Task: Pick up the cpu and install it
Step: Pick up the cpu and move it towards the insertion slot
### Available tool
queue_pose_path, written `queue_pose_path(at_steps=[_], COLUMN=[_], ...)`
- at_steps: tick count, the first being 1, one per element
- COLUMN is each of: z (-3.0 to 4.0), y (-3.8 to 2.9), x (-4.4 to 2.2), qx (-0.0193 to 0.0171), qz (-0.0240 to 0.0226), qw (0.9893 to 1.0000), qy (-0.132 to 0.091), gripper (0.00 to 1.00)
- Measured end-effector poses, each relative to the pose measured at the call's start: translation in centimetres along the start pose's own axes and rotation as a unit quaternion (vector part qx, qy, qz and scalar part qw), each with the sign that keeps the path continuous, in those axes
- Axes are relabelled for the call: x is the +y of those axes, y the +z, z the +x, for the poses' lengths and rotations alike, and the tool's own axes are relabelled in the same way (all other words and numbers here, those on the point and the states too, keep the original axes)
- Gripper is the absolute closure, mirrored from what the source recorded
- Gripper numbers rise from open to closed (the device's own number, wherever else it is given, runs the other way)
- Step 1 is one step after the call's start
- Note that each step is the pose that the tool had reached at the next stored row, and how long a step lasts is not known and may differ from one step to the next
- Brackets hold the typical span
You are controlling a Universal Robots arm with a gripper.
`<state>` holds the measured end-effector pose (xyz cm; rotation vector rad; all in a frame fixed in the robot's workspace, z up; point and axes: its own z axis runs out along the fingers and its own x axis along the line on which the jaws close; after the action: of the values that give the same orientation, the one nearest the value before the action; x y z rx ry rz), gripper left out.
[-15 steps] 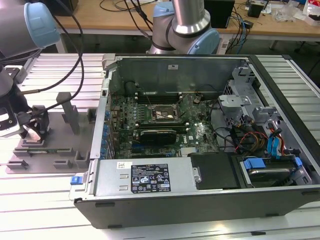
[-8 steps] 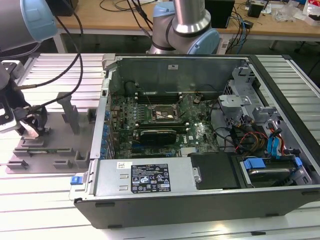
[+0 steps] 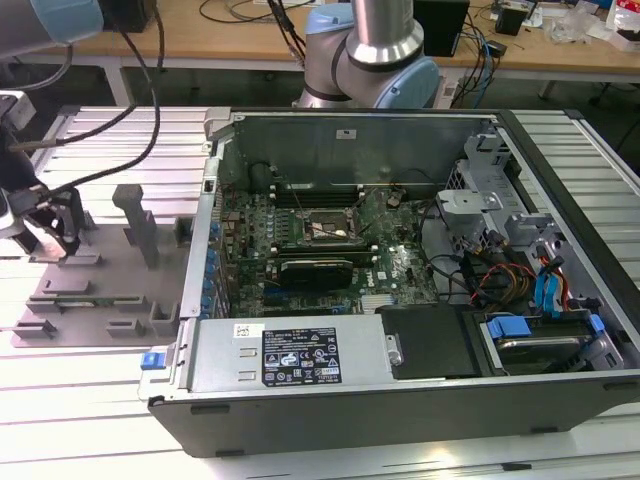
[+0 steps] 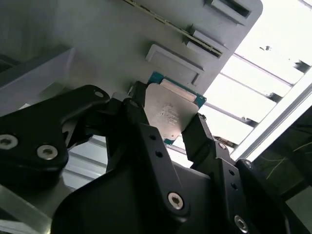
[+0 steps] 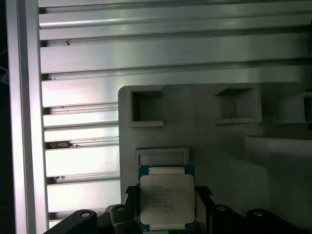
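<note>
Cpu (image 5: 166, 195) pinched in gripper (image 3: 55, 228), at grey fixture plate (image 3: 100, 290).
Fingers (image 4: 201, 139) clamp two opposite edges, well apart from computer case (image 3: 400, 390). Probably light, stiff, slick-topped, with a fragile underside; rim hold looks right.

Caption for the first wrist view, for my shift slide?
Pincer closed on the cpu at the grey fixture plate, slatted aluminium table beyond.
</note>
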<state>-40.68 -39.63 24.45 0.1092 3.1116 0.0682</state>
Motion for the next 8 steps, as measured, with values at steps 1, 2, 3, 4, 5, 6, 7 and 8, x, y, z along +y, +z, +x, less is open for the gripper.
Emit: queue_pose_path(at_steps=[1, 2, 3, 4, 5, 6, 7, 8], z=[-0.03, -0.04, -0.04, -0.04, -0.04, -0.04, -0.04, -0.05], y=[-0.65, -0.97, -0.97, -0.97, -0.99, -1.0, -1.05, -1.4], x=[0.03, 0.04, 0.04, 0.05, 0.05, 0.04, 0.05, 0.07], qx=[0.0, 0.0, -0.0001, -0.0001, 0.0, 0.0, 0.0001, 0.0], qz=[0.0, 0.0001, 0.0, 0.0, 0.0001, 0.0001, 0.0001, 0.0001], qw=[1.0, 1.0, 1.0, 1.0, 1.0, 1.0, 1.0, 1.0], qy=[0.0, 0.0, 0.0, 0.0, 0.0, 0.0, 0.0, 0.0], gripper=[0.45, 0.45, 0.45, 0.45, 0.45, 0.45, 0.45, 0.45])
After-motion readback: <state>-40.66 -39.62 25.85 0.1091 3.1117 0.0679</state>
